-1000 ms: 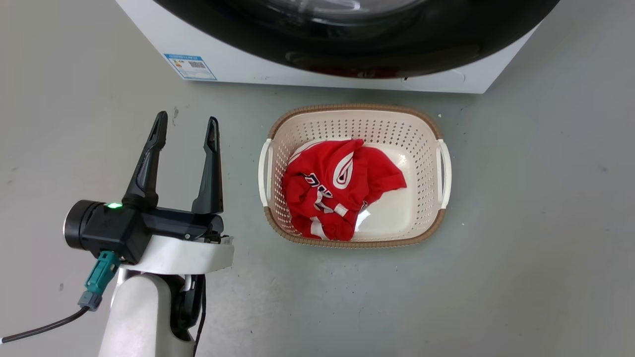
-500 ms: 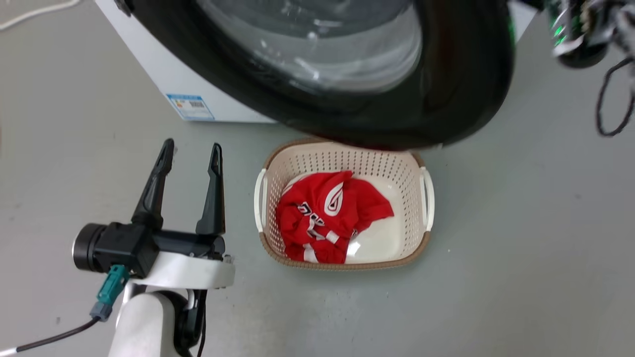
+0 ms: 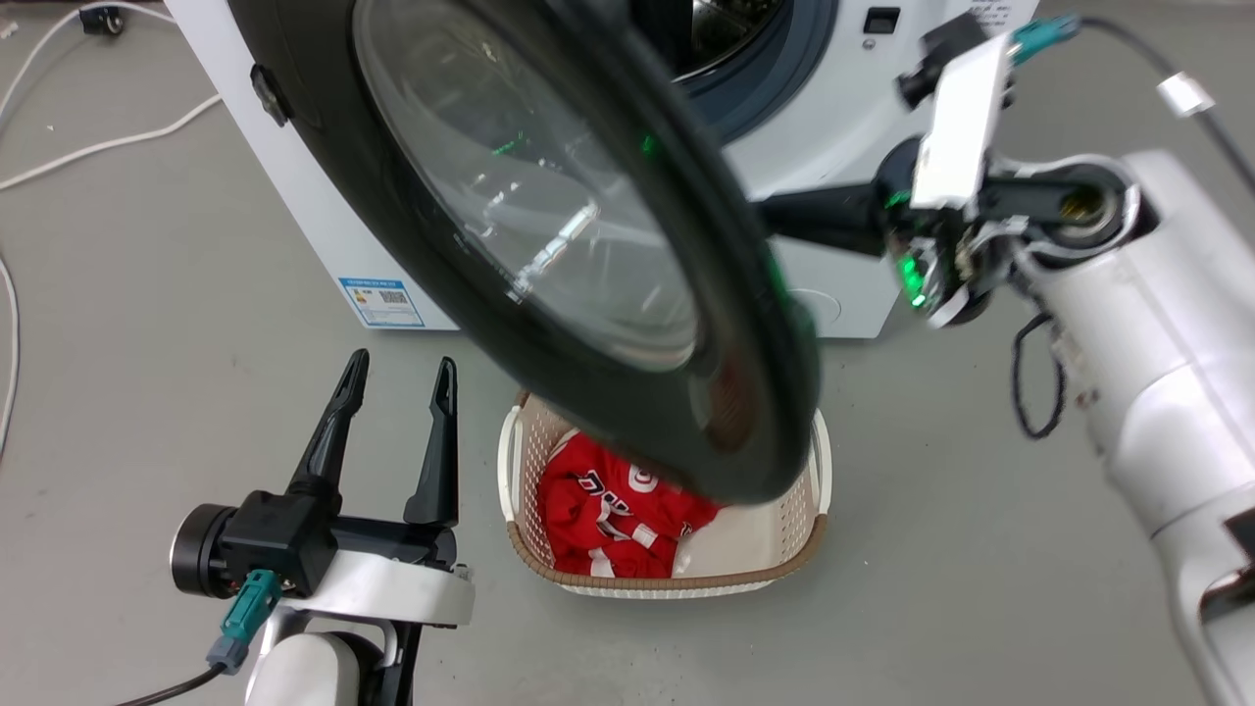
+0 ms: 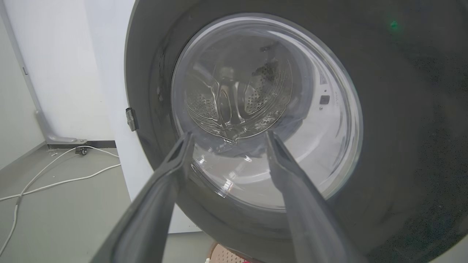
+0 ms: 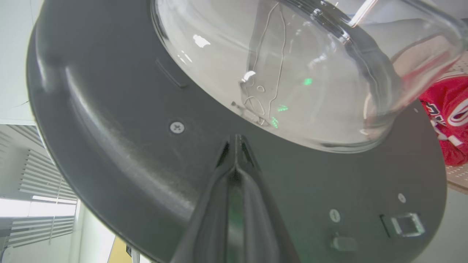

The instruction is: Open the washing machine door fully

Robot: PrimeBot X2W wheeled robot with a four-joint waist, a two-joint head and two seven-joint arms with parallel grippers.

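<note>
The large, round, glossy black washing machine door [image 3: 549,245], with its bulging clear glass centre, stands partway open. It slants from the upper left of the head view down to the centre, and its lower edge overlaps a cream perforated plastic basket [image 3: 812,490] holding a crumpled red garment [image 3: 608,500]. Behind it stands the boxy white washing machine [image 3: 324,226]. The right gripper [image 5: 236,144], fingers pressed together, has its tips against the door's black inner face just below the glass. At lower left, the left gripper [image 3: 402,361] is spread wide and empty.
</note>
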